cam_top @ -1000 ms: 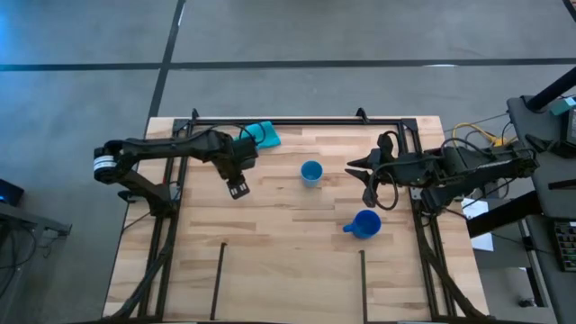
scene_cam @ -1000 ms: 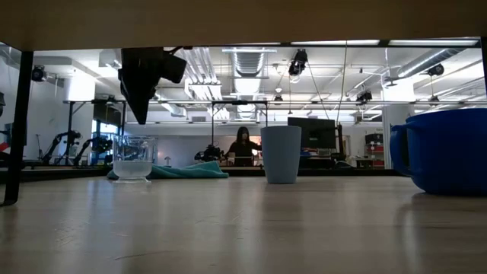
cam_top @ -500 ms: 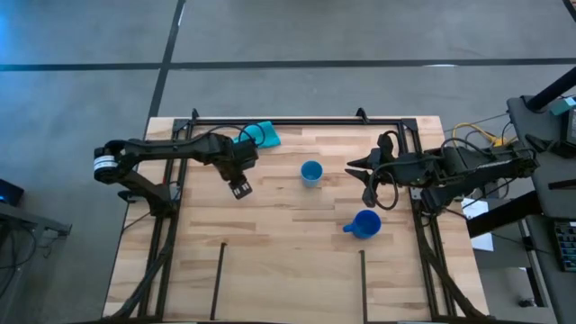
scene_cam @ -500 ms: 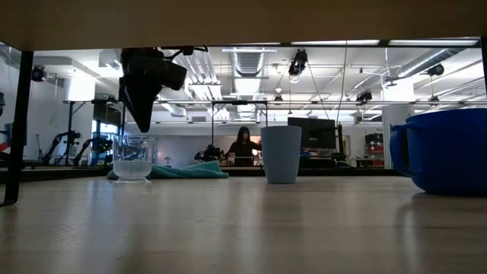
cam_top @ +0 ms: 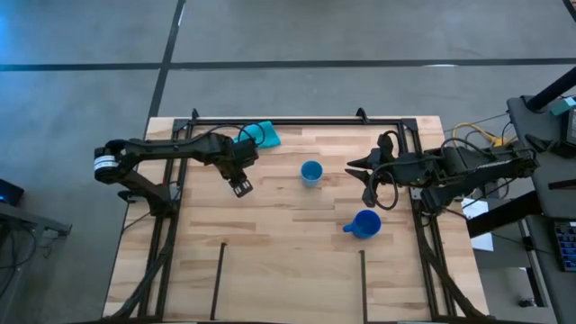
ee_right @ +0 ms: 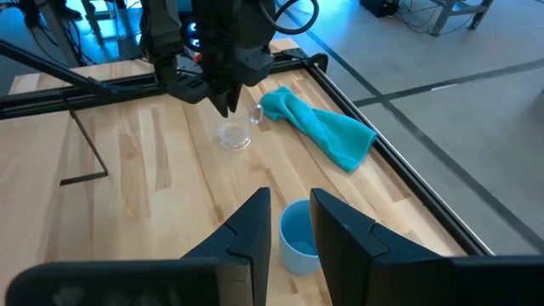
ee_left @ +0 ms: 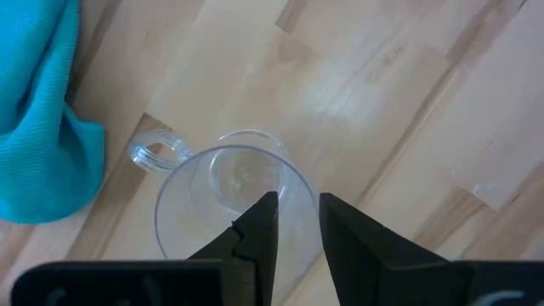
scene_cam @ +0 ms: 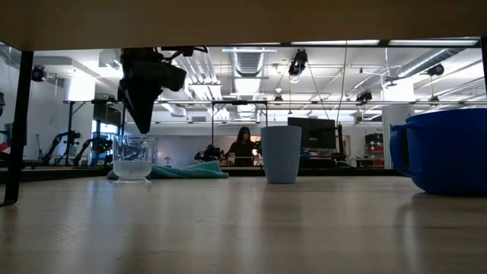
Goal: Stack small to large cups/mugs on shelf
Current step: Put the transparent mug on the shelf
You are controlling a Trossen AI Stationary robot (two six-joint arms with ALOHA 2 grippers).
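The tiny clear cup (ee_left: 228, 197) stands on its base on the wood near the teal cloth (cam_top: 262, 135); it has a small handle (ee_left: 155, 153). My left gripper (ee_left: 297, 208) hovers just over its rim, fingers pointing down and a narrow gap apart, and touches nothing; the low view shows the fingertips (scene_cam: 144, 125) above the clear cup (scene_cam: 134, 157). The light blue cup (cam_top: 311, 172) stands at the table's middle. The dark blue mug (cam_top: 364, 223) stands nearer the right. My right gripper (cam_top: 360, 173) waits beside them, slightly open. The shelf (cam_top: 292, 288) lies between two short black rods.
The teal cloth (ee_left: 42, 119) lies bunched beside the clear cup on its far side. Black rails (cam_top: 297, 121) frame the table's far and side edges. Bare wood stretches between the cups and the shelf rods (cam_top: 220, 279). A person (scene_cam: 243, 144) sits far off in the room.
My left gripper has come down a little toward the clear cup and shifted slightly toward the table's far edge. The cups and the mug have stayed where they were.
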